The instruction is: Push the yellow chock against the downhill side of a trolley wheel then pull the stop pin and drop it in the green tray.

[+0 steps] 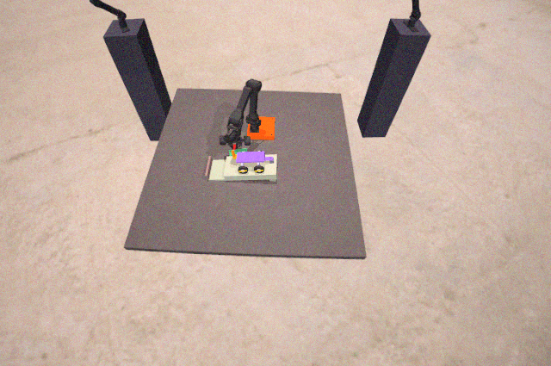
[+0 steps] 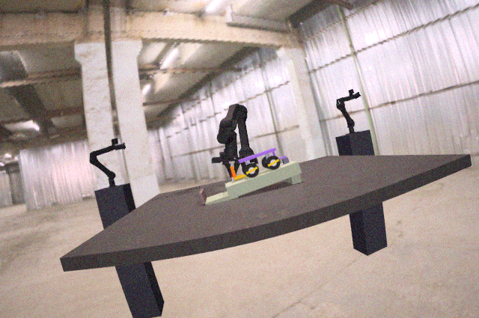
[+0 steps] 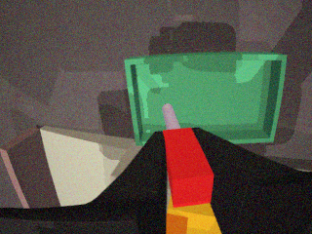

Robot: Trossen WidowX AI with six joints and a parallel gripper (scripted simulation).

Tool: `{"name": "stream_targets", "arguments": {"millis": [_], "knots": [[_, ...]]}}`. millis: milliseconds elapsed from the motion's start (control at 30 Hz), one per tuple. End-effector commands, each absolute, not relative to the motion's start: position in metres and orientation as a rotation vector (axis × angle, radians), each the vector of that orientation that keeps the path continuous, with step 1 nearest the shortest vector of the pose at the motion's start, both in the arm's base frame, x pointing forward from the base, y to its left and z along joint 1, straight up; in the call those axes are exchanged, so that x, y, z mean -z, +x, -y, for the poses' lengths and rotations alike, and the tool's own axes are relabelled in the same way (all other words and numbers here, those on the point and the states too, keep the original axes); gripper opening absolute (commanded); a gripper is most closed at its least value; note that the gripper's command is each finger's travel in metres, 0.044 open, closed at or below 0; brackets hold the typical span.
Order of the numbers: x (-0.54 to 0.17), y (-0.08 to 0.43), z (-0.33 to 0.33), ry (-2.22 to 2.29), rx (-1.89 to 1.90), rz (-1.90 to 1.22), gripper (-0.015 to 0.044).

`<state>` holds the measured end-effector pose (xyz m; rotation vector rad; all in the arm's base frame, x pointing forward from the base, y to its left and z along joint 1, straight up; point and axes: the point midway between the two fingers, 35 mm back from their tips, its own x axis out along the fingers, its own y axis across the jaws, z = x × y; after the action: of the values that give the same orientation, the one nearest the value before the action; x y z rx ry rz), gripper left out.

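Observation:
My gripper (image 1: pixel 234 145) (image 3: pixel 176 137) is shut on the red-headed stop pin (image 1: pixel 234 146) (image 3: pixel 189 163). The pin is out of the ramp, and its pale shaft points toward the green tray (image 1: pixel 243 150) (image 3: pixel 205 138) behind the ramp. In the wrist view the shaft tip appears over the tray's near part; its height is unclear. The purple trolley (image 1: pixel 250 157) (image 2: pixel 257 156) stands on the pale ramp (image 1: pixel 229 171) (image 2: pixel 265 181). The chock's orange handle (image 1: pixel 233 155) (image 2: pixel 233 172) stands upright, and its yellow body appears against the lower wheel's downhill side. Its rubber base is not clear.
A reddish bar (image 1: pixel 207 166) (image 2: pixel 202 196) stands at the ramp's low end. An orange square (image 1: pixel 268 128) lies beside the arm's base. Two more arms stand on dark pillars (image 1: pixel 133 72) (image 1: pixel 386 77) beyond the table.

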<state>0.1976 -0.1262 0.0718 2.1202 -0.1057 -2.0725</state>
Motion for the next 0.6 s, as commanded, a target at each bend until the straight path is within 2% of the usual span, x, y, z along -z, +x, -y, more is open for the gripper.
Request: {"name": "stream_targets", "arguments": {"millis": [0,200,433,567], "knots": [[-0.0589,0.1978,0.1352,2.114,2.066,0.114,0.0000],[-0.0549,0.1980,0.1380,2.114,2.066,0.115,0.0000],[-0.0544,0.1977,0.1342,2.114,2.066,0.114,0.0184],[-0.0533,0.1974,0.1309,2.115,2.066,0.114,0.0190]]}}
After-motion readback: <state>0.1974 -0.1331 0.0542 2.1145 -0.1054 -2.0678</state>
